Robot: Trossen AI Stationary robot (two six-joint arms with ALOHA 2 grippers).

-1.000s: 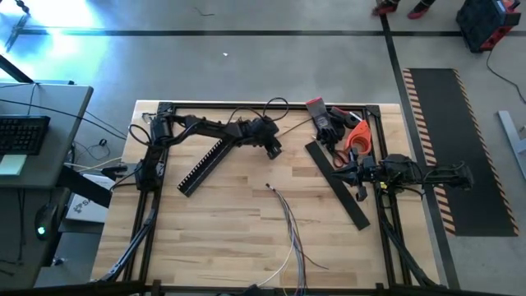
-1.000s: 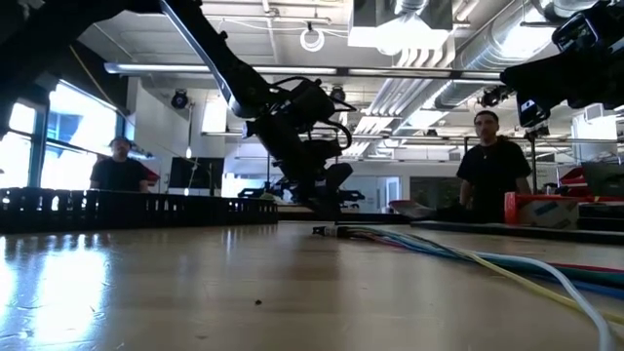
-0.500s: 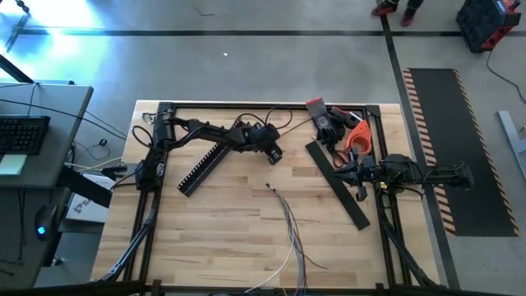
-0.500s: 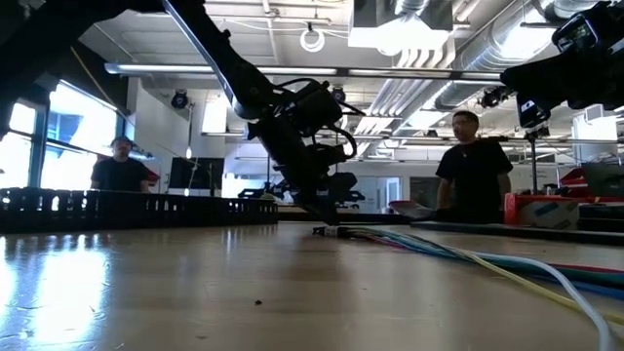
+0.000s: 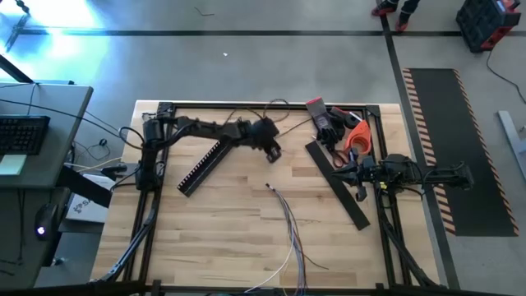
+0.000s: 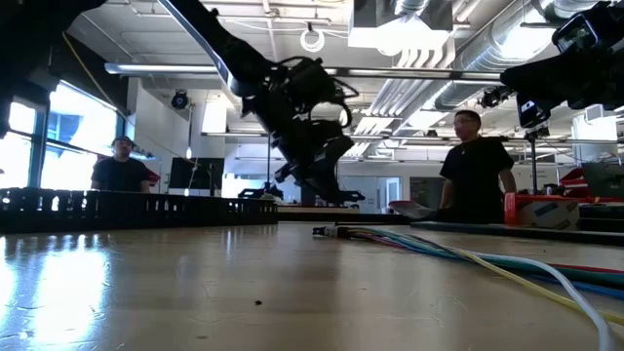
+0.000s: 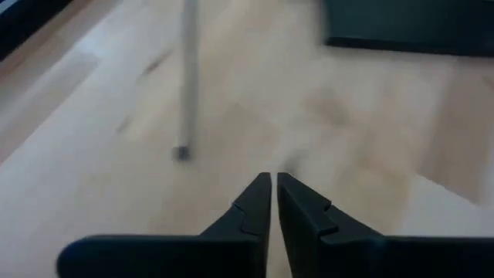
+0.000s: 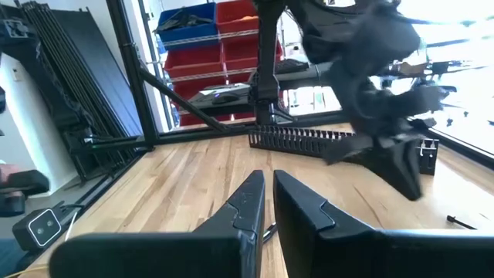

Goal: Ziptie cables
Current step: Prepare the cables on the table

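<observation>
The cables [image 5: 289, 226] lie on the table [image 5: 230, 214], near the middle and toward the near edge. Their tied end points at the far side, and the loose ends fan out close to the near edge. Nothing holds them.

The left gripper [image 5: 275, 150] hangs over the table, a little past the far tip of the cables and up off the wood. Its two fingers [image 7: 255, 202] are pressed together with nothing between them. The slotted duct [image 5: 204, 166] lies to its left. The right gripper [image 5: 358, 191] waits at the right side by the flat black strip [image 5: 337, 184], jaws together and empty too.

To do this step well, I think the left gripper must open its jaws first, then go down right over the far tip of the cables. It should come in straight and low, so both fingers go one on each side of the thin bundle — not on top of it. Thin wires slip away easily, so a slow squeeze looks best.

A second ago the left gripper was lower, close to the tip of the cables, with its jaws apart. Now it has gone up — and its jaws have shut on nothing. The cables have not moved. The right arm has stayed put.
</observation>
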